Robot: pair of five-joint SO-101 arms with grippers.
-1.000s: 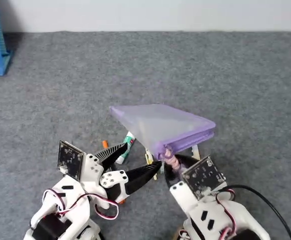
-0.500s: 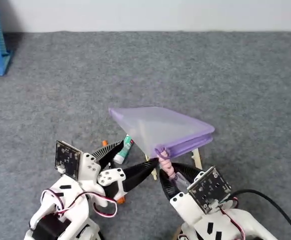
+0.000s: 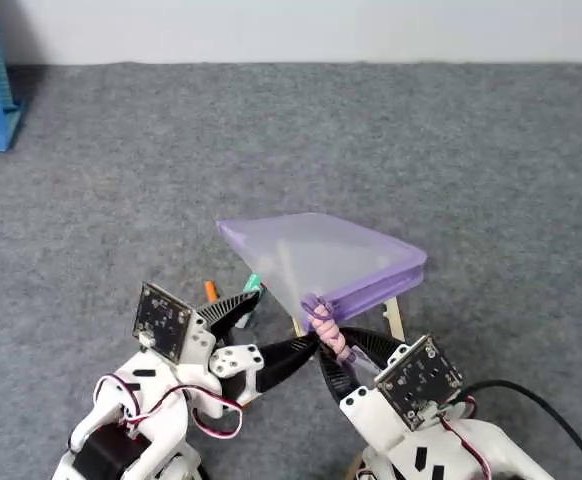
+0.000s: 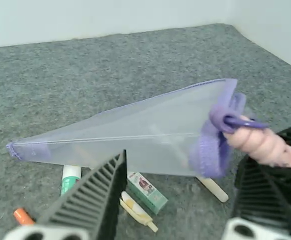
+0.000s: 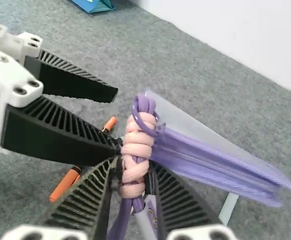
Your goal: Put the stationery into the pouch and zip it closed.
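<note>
The right end effector (image 5: 134, 169) is clamped on the zipper pull (image 5: 138, 142), holding the pouch (image 3: 321, 255) tilted above the stationery (image 4: 144, 189) on the worktop (image 3: 471, 150). The left end effector (image 4: 183, 162) stands open beside the pouch. Likely fault: the pouch is unanchored, so a pull may drag it or slip off, leaving the stationery outside.

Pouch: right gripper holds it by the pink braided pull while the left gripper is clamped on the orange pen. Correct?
Not quite. The left wrist view shows the left gripper open and empty; the orange pen lies on the carpet. The right gripper does hold the pouch by its pink braided pull.
</note>
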